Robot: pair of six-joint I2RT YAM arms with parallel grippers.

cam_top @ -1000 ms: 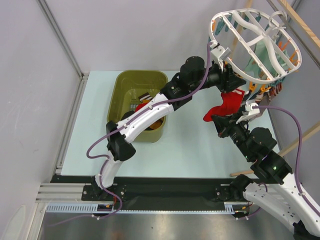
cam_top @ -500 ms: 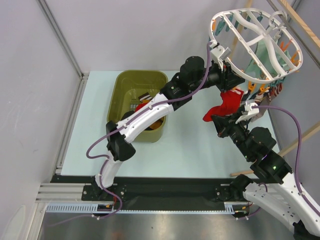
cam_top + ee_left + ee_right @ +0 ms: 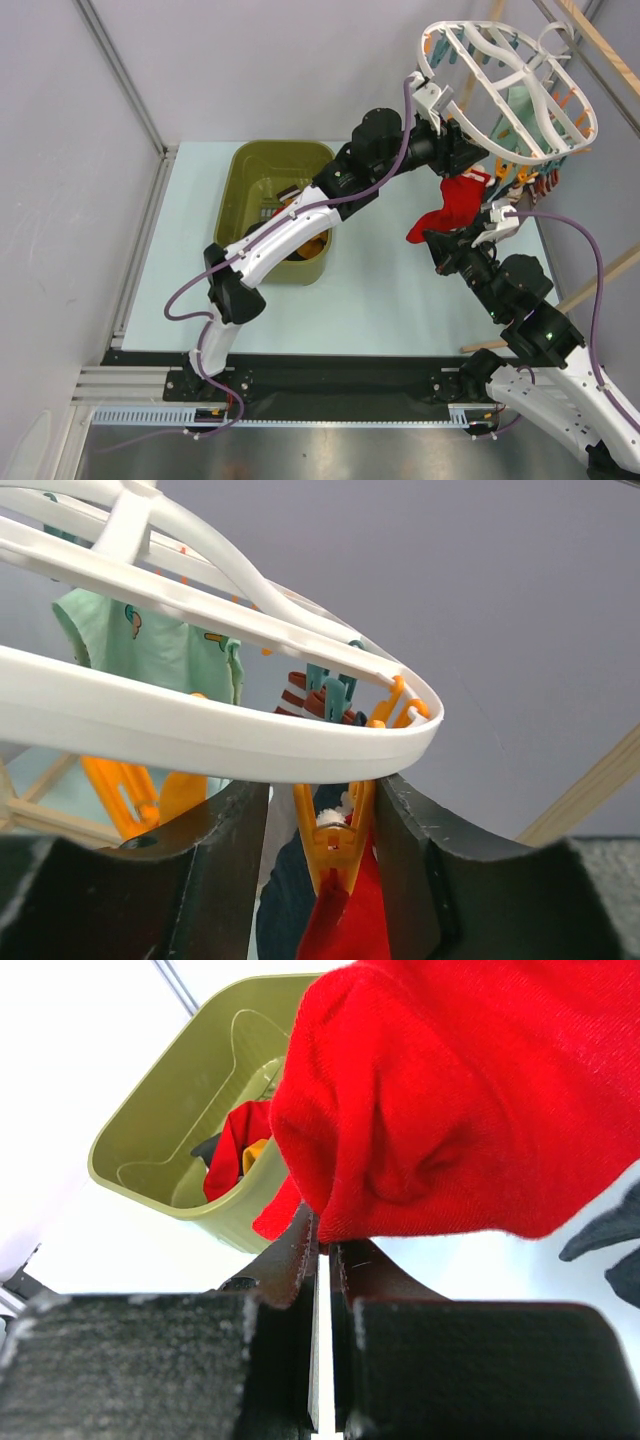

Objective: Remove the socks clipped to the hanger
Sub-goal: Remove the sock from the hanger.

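While the right gripper (image 3: 322,1238) clenches the lower edge of the red sock (image 3: 450,1090), the left gripper (image 3: 322,820), released, straddles the orange peg (image 3: 335,845) holding it under the hanger (image 3: 200,740) at far right. The left should squeeze the peg's upper wings squarely, then the right pulls gently down.

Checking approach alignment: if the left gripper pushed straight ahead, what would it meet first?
Probably the orange plastic clothes peg holding the red fabric sock, between its fingers; depth is unclear.

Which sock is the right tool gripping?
The red sock, pinched at its lower edge; the mint one hangs untouched on the hanger, and others lie in the tub.
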